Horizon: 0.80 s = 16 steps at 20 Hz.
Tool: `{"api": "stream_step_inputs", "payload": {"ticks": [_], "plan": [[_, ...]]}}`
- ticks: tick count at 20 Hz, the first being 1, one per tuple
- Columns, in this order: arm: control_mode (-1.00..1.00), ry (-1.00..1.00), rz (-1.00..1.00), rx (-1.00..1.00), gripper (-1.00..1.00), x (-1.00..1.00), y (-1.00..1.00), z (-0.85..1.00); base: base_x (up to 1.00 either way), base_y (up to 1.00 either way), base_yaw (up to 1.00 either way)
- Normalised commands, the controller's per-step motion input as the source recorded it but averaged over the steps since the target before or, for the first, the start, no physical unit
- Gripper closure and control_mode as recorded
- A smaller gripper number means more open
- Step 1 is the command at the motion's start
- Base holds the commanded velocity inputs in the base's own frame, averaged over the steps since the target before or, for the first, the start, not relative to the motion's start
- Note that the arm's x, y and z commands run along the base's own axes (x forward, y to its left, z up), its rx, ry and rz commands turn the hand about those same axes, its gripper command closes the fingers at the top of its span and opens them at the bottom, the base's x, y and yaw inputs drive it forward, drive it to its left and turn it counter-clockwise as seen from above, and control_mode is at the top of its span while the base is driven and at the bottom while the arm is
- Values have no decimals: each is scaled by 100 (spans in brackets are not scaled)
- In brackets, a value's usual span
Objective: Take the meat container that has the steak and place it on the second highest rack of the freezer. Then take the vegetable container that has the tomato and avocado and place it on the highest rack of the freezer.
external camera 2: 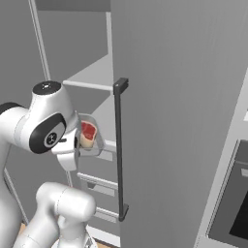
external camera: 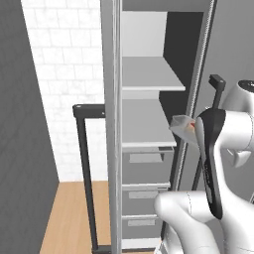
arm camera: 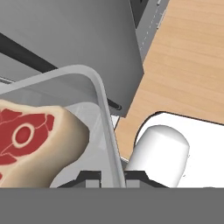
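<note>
My gripper [arm camera: 111, 178] is shut on the rim of the clear meat container [arm camera: 103, 109], and the wall of the container runs between the fingertips. The steak [arm camera: 30, 140], red with a pale tan edge, lies inside it. The container [external camera: 181, 124] hangs at the open front of the freezer [external camera: 149, 30], between the highest rack [external camera: 149, 74] and the second highest rack [external camera: 144, 121]. In the right base view the container [external camera 2: 97, 140] with the steak [external camera 2: 88, 133] is just left of the door's dark bar handle [external camera 2: 118, 150]. The vegetable container is out of view.
The open grey freezer door [external camera 2: 184, 121] stands close on the right of the arm. Grey drawers [external camera: 144, 186] sit below the racks. A black-windowed oven [external camera 2: 232, 198] is at the lower right. A dark bar frame [external camera: 84, 163] stands left of the freezer above the wooden floor [external camera: 69, 218].
</note>
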Motion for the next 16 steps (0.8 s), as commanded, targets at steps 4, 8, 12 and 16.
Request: {"api": "stream_step_inputs", "payload": {"ticks": [4,8,12,16], "plan": [[100,0,0,0,100,0,0,0,0,7,-2],[100,0,0,0,100,0,0,0,0,0,0],[100,0,0,0,100,0,0,0,0,0,0],[100,0,0,0,100,0,0,0,0,0,0]]}}
